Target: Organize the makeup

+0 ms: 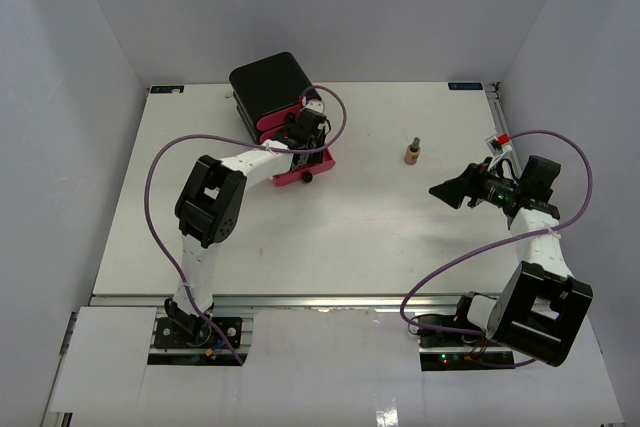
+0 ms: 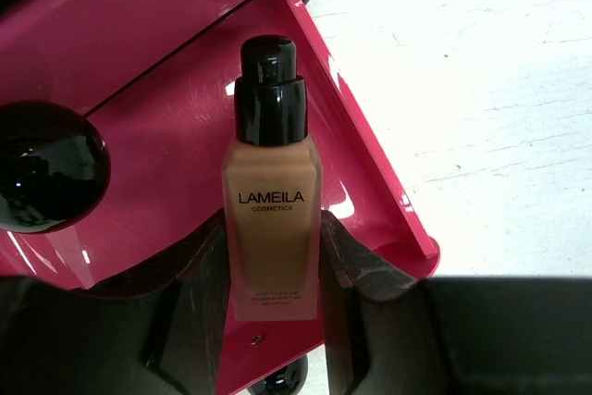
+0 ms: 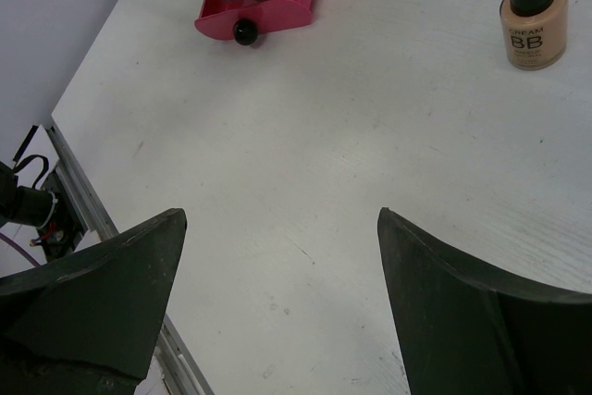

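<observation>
My left gripper (image 2: 273, 249) is letting go of a tan foundation bottle (image 2: 273, 201) with a black cap, a finger on each side. The bottle is over the open pink drawer (image 2: 166, 127) of the black box (image 1: 268, 85). In the top view the left gripper (image 1: 308, 133) sits at the box's front. A small tan BB cream bottle (image 1: 411, 151) with a dark cap stands upright on the table, also seen far right in the right wrist view as the small bottle (image 3: 529, 23). My right gripper (image 1: 447, 192) hovers open over bare table, jaws wide with nothing between them (image 3: 282, 219).
The pulled-out pink drawer (image 1: 305, 171) has a round black knob (image 3: 244, 32) facing the table's middle. A second black knob (image 2: 46, 166) shows on a drawer front. White walls enclose the table on three sides; a metal rail (image 3: 88, 210) runs along the near edge.
</observation>
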